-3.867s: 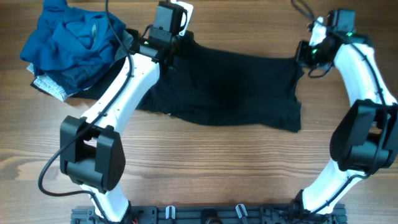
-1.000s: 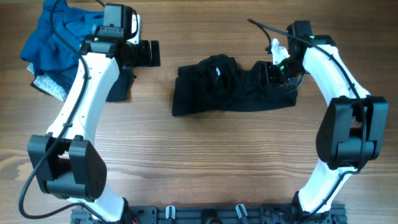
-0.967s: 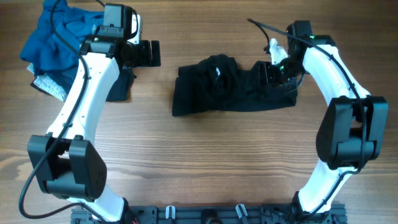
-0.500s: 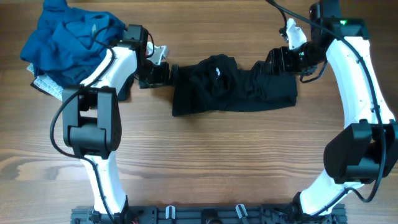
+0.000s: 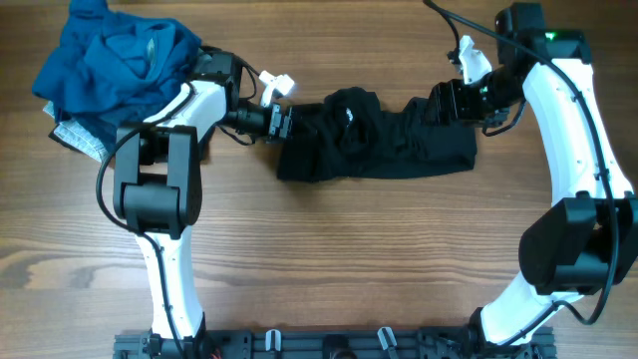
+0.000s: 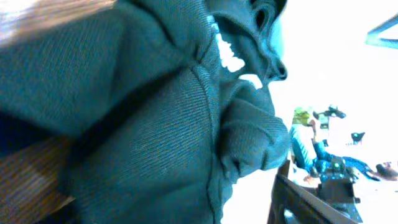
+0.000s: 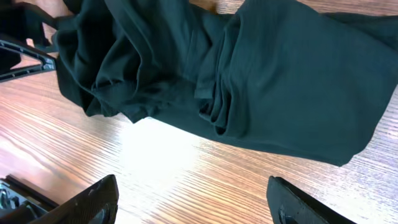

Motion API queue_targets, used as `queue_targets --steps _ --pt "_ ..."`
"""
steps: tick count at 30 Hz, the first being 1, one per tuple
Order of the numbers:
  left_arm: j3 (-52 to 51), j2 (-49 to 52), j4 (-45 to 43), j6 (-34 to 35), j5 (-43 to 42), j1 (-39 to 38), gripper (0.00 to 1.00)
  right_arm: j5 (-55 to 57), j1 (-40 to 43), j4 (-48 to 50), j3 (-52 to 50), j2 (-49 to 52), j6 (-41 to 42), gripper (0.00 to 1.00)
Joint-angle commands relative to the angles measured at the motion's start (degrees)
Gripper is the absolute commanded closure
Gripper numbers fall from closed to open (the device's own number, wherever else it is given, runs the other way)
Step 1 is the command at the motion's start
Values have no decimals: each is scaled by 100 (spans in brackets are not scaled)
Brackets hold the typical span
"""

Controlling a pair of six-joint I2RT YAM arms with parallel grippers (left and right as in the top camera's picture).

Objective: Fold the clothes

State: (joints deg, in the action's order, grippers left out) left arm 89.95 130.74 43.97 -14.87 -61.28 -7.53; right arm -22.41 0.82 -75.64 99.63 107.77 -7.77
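The left gripper [image 5: 282,122] is seen from overhead pressed against the left edge of the black shirt [image 5: 399,150]. In the left wrist view, dark knit fabric [image 6: 155,124] is bunched so close to the camera that it cannot be told whether the gripper is closed on the cloth or merely pushed into it. The right gripper [image 7: 193,205] is held wide, with its two fingers at the lower corners of the right wrist view and only bare wood between them. The shirt [image 7: 280,74] is found just beyond them, gathered into deep folds. From overhead, the right gripper [image 5: 446,100] is placed at the shirt's upper right edge. The shirt itself is laid crumpled across the middle of the desk [image 5: 349,259], bunched higher at its left half and flatter toward the right. Well apart from it, at the far left corner, a heap of blue garments [image 5: 110,65] is piled, with a grey patterned piece [image 5: 80,138] tucked under its lower edge.
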Motion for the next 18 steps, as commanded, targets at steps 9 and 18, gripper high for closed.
queue_targets --steps 9,18 --pt "-4 83 -588 354 -1587 -31 96 61 17 -118 103 -151 24 24" --pt "24 -1152 -1088 1346 -1235 195 96 59 17 -138 103 -151 26 25"
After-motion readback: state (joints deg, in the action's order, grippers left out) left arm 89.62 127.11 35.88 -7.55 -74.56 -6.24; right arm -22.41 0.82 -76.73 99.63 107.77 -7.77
